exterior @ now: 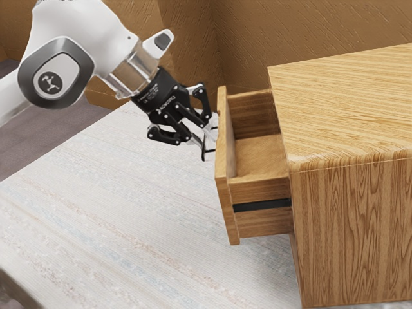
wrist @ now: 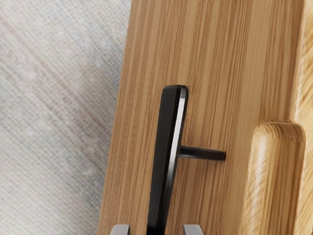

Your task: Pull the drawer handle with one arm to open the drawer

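**Exterior view.** A white seven-joint arm (exterior: 58, 71) enters from the exterior view's left and brings its black two-finger gripper (exterior: 206, 136) to the front of a light oak drawer (exterior: 257, 161). The drawer stands partly drawn out of a matching oak cabinet (exterior: 347, 129) on the exterior view's right, and its interior floor is bare. The thin black bar handle (exterior: 205, 150) lies at the fingers, on the outer face of the drawer front (exterior: 222, 174). The cabinet rests on a pale grey woven table surface (exterior: 96, 212).

**Wrist view.** The handle (wrist: 167, 161) runs as a slim black bar, held off the drawer front (wrist: 220, 73) by a short black post (wrist: 203, 154). Two grey fingertips (wrist: 120, 229) stand apart, one on each side of the bar. A sliver of wood shows between each fingertip and the bar, so the hand brackets the handle without clamping it.

**Handling (judged).** The bar looks rigid and smooth, so a loose pinch may slide along it. The surest hold is across the bar near the post, where the pull passes straight into the panel. The drawer appears empty and probably light. A steady pull straight away from the cabinet should carry it further out, while a skewed pull could jam it.
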{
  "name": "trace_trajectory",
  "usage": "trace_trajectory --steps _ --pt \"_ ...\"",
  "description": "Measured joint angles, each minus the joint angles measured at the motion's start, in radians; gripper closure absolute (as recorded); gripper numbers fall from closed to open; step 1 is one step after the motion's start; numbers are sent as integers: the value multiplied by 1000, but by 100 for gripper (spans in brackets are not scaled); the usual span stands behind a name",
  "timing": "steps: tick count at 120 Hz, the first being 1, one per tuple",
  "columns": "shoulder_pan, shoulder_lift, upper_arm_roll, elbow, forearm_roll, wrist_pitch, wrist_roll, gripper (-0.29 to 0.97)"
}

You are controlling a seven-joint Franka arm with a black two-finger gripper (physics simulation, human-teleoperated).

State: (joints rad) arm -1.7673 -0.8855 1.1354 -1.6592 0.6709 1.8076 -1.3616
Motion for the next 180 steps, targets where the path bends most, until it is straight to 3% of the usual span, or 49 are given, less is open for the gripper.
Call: trace_trajectory --steps 70,180 --pt "81 2 -45 -56 -25 22 1 63" --pt "281 -1 -124 -164 -66 32 2 63"
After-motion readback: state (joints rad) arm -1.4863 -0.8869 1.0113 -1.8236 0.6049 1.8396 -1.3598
